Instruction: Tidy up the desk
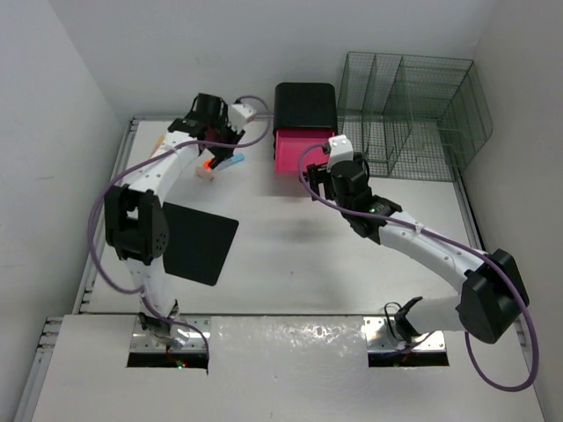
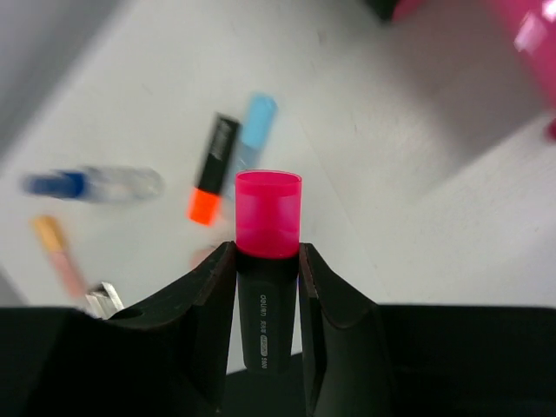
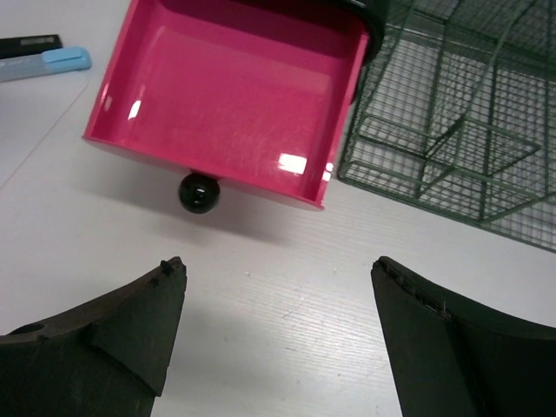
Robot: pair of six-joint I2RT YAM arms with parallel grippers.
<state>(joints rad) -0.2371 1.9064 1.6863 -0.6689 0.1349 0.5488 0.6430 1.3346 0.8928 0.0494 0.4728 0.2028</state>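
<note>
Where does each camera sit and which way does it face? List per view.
Top external: above and behind, looking down on the desk; left arm, right arm show.
Left wrist: looks down past left gripper, shut on pink highlighter.
Right wrist: faces pink drawer; open right gripper shows.
Shared: the drawer, in top and right wrist.

Only print worth noting: small white lettering running lengthwise on the barrel of the pink-capped black plastic highlighter (image 2: pixel 265 304), left wrist view; a brand-like word plus a short code, too small to read reliably; flat black plastic pen body (image 3: pixel 30 42) at the top-left edge of the right wrist view carries pale print, illegible; top view: nothing readable.
</note>
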